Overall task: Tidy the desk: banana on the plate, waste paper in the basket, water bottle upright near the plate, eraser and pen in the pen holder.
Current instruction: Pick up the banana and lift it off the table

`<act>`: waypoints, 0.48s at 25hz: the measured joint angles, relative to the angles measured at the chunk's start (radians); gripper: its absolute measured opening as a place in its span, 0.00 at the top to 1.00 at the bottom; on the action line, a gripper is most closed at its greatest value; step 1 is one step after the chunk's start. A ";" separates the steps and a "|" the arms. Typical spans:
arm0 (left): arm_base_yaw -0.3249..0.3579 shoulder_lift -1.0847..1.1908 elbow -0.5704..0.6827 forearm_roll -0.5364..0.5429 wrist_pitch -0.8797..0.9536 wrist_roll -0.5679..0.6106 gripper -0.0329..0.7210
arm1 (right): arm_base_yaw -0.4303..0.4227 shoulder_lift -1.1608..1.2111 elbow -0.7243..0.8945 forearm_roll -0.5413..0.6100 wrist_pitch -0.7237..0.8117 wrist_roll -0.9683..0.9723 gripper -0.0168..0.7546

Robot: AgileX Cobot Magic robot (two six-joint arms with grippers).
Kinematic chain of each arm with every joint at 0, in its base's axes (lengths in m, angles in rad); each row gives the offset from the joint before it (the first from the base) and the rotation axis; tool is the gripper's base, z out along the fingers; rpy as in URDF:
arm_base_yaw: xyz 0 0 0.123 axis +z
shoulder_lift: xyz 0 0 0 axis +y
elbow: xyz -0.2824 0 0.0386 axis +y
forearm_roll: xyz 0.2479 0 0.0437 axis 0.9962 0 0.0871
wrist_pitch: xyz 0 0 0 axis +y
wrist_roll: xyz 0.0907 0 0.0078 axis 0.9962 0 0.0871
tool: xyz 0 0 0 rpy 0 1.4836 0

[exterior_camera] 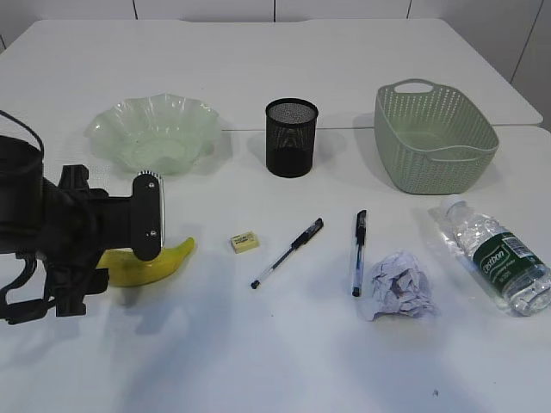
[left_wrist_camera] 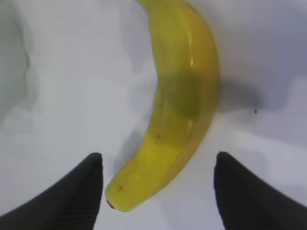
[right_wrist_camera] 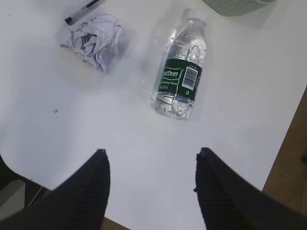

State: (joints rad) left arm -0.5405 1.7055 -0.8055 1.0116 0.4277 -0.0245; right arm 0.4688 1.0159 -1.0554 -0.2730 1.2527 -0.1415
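Hovering over the banana [left_wrist_camera: 180,100], my left end effector [left_wrist_camera: 158,191] stands open, one finger on each side of the fruit's lower tip, neither touching it. The banana lies flat on the white surface [exterior_camera: 284,344], in front of the pale green plate [exterior_camera: 155,129] and apart from it. My right end effector [right_wrist_camera: 151,191] is also open and holds nothing; it hangs above the near right edge of the surface. The water bottle [right_wrist_camera: 180,72] lies on its side ahead of it, cap toward the green basket [exterior_camera: 435,138]. The crumpled waste paper [exterior_camera: 400,284] rests just left of the bottle, apart from it. Two pens lie between paper and banana: one pen [exterior_camera: 358,252] nearly straight, the other pen [exterior_camera: 288,252] slanted. The yellow eraser [exterior_camera: 244,242] sits between the slanted pen and the banana. The black mesh pen holder [exterior_camera: 291,138] stands upright between plate and basket.
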 joint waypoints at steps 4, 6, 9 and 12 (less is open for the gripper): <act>0.026 0.006 0.000 0.000 -0.029 0.000 0.28 | 0.000 0.000 0.000 0.002 0.000 0.006 0.42; 0.029 0.015 0.000 0.000 -0.040 0.000 0.28 | 0.000 0.000 0.000 0.002 0.000 0.006 0.42; 0.029 0.041 0.000 0.000 -0.047 0.000 0.28 | 0.000 0.000 0.000 0.005 0.000 0.013 0.42; 0.029 0.061 0.000 0.000 -0.051 0.000 0.28 | 0.000 0.000 0.000 0.005 0.000 0.014 0.42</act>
State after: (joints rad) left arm -0.5110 1.7665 -0.8055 1.0116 0.3763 -0.0245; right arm 0.4688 1.0159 -1.0554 -0.2683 1.2527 -0.1272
